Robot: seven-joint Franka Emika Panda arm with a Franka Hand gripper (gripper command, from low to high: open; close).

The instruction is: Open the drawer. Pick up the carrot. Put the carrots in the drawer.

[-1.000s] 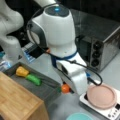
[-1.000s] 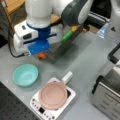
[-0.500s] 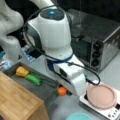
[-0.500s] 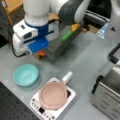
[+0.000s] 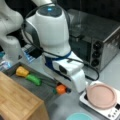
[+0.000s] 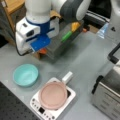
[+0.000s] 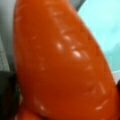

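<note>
The drawer [image 5: 42, 90] [image 6: 58, 45] stands pulled out from the cabinet with the light wooden top [image 5: 17, 101]. The carrot [image 5: 60, 89] [image 6: 43, 51] hangs at the drawer's front edge, just under my hand. My gripper [image 5: 62, 88] [image 6: 42, 50] is shut on it. In the wrist view the carrot [image 7: 62, 62] fills nearly the whole picture, with a dark finger [image 7: 6, 100] at its lower left.
A yellow item [image 5: 22, 71] [image 6: 75, 25] and a green item [image 5: 33, 79] [image 6: 66, 36] lie in the drawer. A silver toaster oven [image 5: 100, 45], a pink plate [image 5: 101, 96] [image 6: 53, 95] on a white base and a teal bowl [image 6: 25, 74] stand nearby.
My hand has shifted slightly toward the drawer with the carrot still in it. Nothing else has moved.
</note>
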